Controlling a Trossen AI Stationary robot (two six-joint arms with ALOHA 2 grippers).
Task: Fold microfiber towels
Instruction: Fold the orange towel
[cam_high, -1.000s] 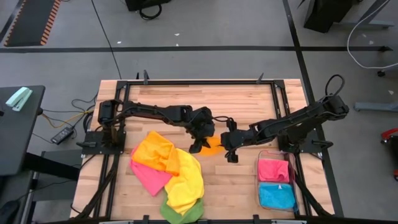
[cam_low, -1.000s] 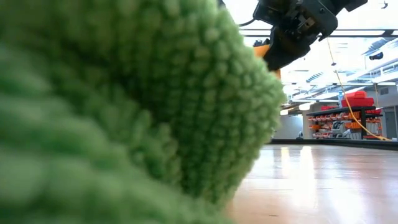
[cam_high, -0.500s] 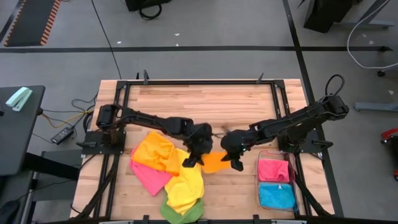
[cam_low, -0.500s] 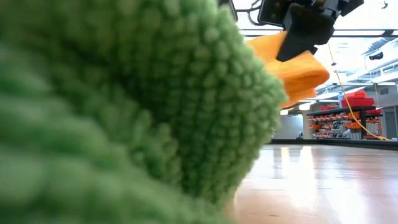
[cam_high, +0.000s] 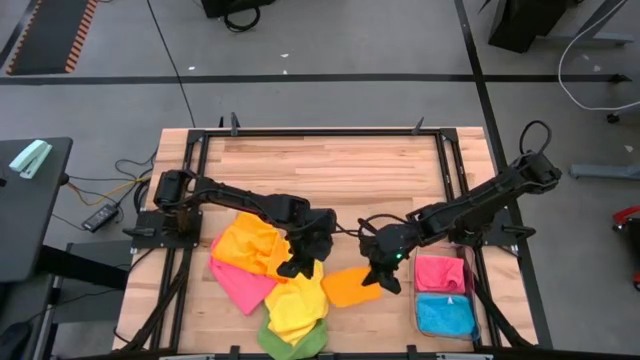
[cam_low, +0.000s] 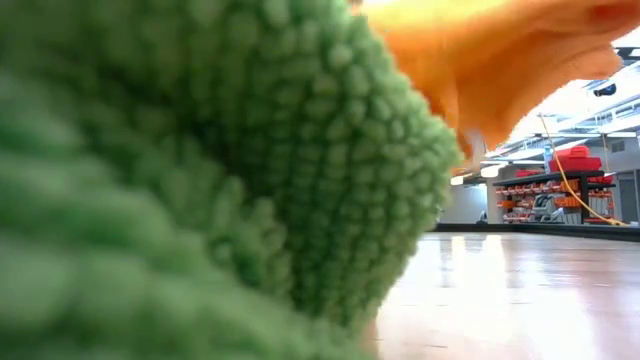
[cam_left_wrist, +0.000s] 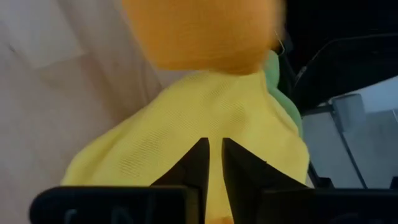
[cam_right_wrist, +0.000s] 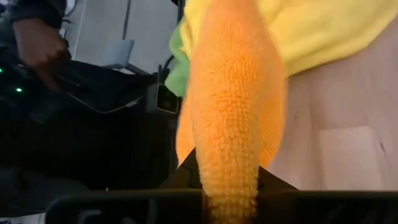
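Observation:
A folded orange towel (cam_high: 347, 286) (cam_right_wrist: 233, 112) hangs over the table's near middle, with my right gripper (cam_high: 383, 279) (cam_right_wrist: 230, 182) shut on it. In the low view its underside (cam_low: 480, 60) shows high above the wood. My left gripper (cam_high: 292, 270) (cam_left_wrist: 214, 158) is shut with nothing between its fingers. It stands over a heap of towels: yellow (cam_high: 297, 305) (cam_left_wrist: 186, 137), orange-yellow (cam_high: 250, 245), pink (cam_high: 240, 285) and green (cam_high: 290, 345) (cam_low: 200, 180). Whether it touches the yellow one, I cannot tell. My right gripper pinches the orange towel's right-hand end (cam_right_wrist: 231, 186) between its two fingers, several layers thick. The fingers slant down from the table's right side. The towel reaches out from them toward the left, bulging and slack, lifted clear of the table.
A clear bin (cam_high: 416, 300) at the near right holds a folded pink towel (cam_high: 440, 272) and a blue one (cam_high: 445, 315). The heap takes up the near left. A person's hand (cam_right_wrist: 37, 43) shows beyond the table's near edge. Bare wood lies toward the far side.
Both grippers have come toward the table's near edge. My left gripper has drawn away from the orange towel to the left, over the heap. My right gripper has rolled and carried the towel nearer, so it now hangs from that gripper alone, broad and high in front of the low camera.

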